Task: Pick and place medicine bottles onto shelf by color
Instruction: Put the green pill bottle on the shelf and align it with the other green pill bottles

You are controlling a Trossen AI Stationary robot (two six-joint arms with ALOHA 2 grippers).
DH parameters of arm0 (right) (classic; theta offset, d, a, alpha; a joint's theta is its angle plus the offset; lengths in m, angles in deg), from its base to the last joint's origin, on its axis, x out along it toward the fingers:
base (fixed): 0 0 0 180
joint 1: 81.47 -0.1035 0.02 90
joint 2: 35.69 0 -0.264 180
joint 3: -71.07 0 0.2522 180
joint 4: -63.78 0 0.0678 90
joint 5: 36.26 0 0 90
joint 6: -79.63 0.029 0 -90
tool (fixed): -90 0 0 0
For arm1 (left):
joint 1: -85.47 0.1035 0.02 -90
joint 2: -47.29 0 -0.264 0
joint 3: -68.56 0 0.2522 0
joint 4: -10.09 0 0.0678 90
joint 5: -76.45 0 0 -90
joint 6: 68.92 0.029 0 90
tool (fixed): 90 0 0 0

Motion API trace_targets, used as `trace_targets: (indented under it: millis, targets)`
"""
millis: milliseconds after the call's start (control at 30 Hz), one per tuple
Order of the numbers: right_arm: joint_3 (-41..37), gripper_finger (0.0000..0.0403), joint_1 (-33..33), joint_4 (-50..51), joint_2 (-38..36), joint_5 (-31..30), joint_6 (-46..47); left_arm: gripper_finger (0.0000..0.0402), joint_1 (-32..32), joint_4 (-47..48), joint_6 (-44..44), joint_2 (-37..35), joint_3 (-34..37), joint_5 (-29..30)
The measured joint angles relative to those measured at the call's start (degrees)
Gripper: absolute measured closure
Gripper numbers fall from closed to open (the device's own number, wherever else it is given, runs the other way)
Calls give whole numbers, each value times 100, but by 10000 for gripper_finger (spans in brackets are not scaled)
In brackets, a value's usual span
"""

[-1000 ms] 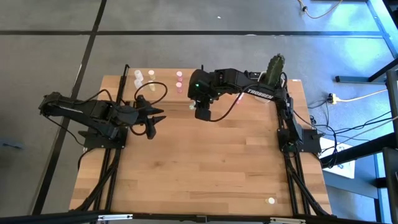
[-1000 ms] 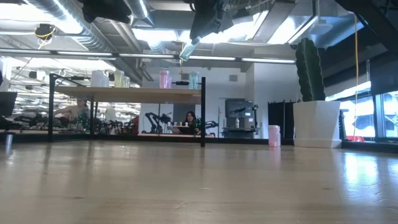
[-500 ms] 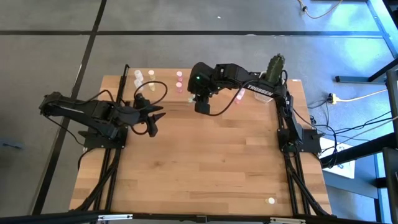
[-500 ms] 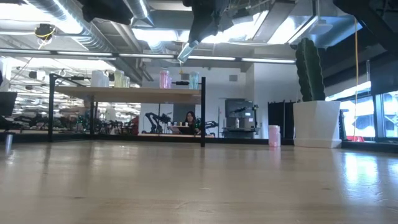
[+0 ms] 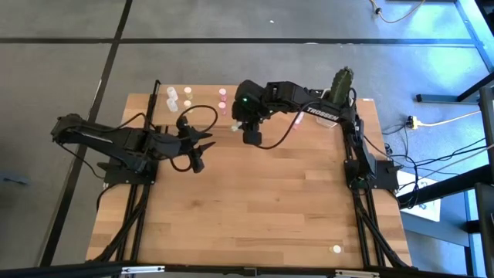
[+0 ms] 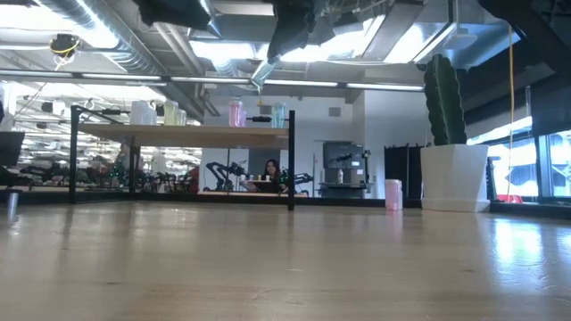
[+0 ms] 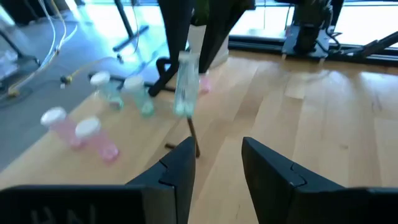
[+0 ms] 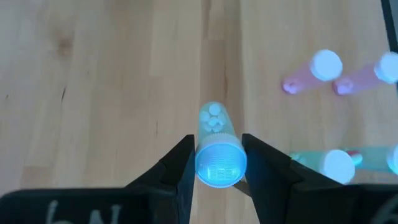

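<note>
My right gripper (image 5: 241, 130) hangs above the far middle of the table, shut on a pale green medicine bottle (image 8: 219, 163). That bottle shows high up in the low view (image 6: 259, 73), above the right part of the shelf (image 6: 183, 135). White, yellowish, pink and green bottles (image 6: 236, 113) stand upright on the shelf board. My left gripper (image 7: 216, 175) is open and holds nothing. It floats over the table's left half (image 5: 197, 148), pointing toward the held bottle (image 7: 185, 84). My right gripper pinches the green bottle between its two fingers at the cap end (image 8: 221, 167). The fingers slant down from above and lie along the bottle. The body (image 6: 260, 71) sticks out below the fingertips, tilted, lifted clear of table and shelf.
A cactus in a white pot (image 6: 455, 176) stands at the far right corner, a pink bottle (image 6: 393, 193) beside it on the table. A white disc (image 5: 336, 249) lies near the front right edge. The shelf's black posts (image 6: 291, 160) rise at the far left.
My left gripper has moved toward the table's right edge, closer to the held bottle, and rolled somewhat. My right gripper has kept its place and rolled slightly, so the green bottle's lower end has swung a little toward the shelf.
</note>
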Motion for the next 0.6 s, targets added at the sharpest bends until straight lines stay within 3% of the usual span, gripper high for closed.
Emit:
trace_targets:
  millis: [300,600]
  targets:
    - [0,281,-333,-192,7,-2,-852,278,183,-445,254,367,0,-92]
    - [0,281,-578,-321,9,-2,-1076,278,435,-644,258,618,0,-499]
